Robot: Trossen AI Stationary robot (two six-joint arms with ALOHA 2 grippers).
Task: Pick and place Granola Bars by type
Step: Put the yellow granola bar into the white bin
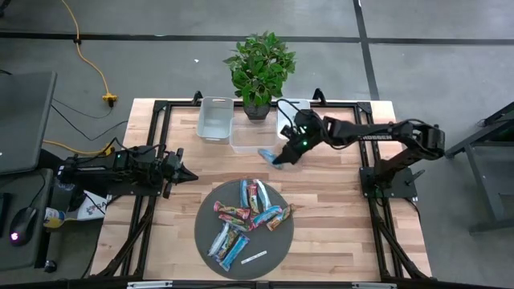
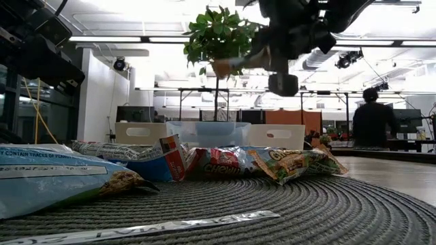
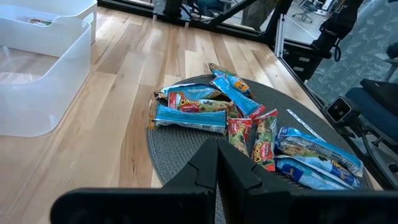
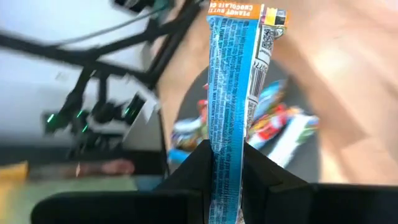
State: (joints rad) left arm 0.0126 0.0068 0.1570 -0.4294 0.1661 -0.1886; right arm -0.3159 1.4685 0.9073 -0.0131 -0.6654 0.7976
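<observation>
Three bins line the table's far side. The right gripper pinches one blue bar above the middle one. The other bars overlap on the round mat, too piled to count; the left gripper rests closed, empty.

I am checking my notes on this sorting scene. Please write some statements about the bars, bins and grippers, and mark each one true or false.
1. The right gripper holds a light blue bar. True.
2. The left gripper also holds a bar. False: it is shut on nothing and waits at the left side of the table, beside the round mat.
3. The remaining bars lie piled on the round mat. True.
4. The held bar lies flat on the mat. False: it is in the air near the clear bins, away from the mat.
5. A potted plant stands behind the bins. True.
</observation>
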